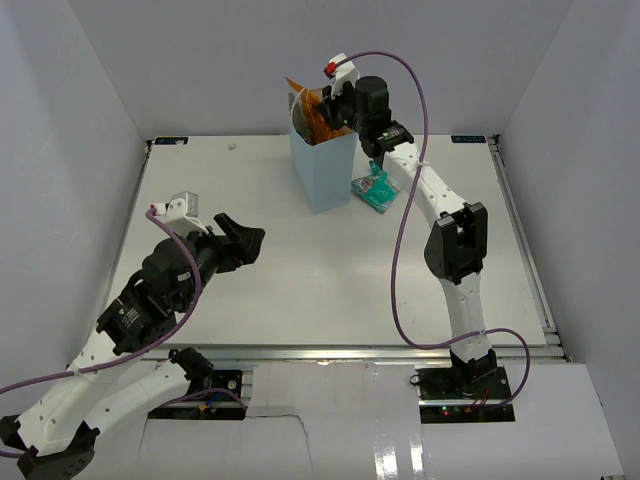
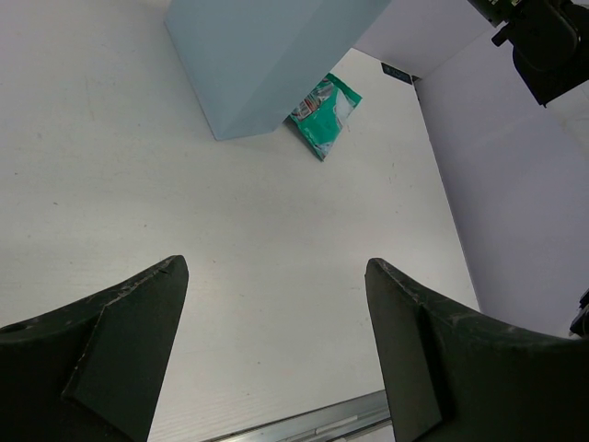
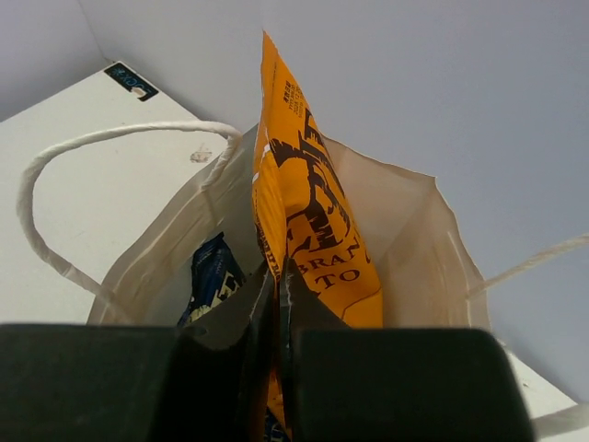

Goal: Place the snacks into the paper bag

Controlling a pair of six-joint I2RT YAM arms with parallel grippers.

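Note:
The pale blue paper bag (image 1: pixel 320 172) stands upright at the back middle of the table; it also shows in the left wrist view (image 2: pixel 267 55) and from above in the right wrist view (image 3: pixel 405 221). My right gripper (image 1: pixel 335 118) is over the bag's mouth, shut on the large orange chip bag (image 3: pixel 308 221), which stands half inside the bag. A dark blue packet (image 3: pixel 213 272) lies inside. The teal pouch (image 1: pixel 376 190) lies on the table just right of the bag, also in the left wrist view (image 2: pixel 324 110). My left gripper (image 1: pixel 243 240) is open and empty, raised at the left.
White loop handles (image 3: pixel 101 147) arch over the bag's mouth on both sides. Grey walls close in the table at back, left and right. A metal rail (image 1: pixel 380 350) runs along the near edge.

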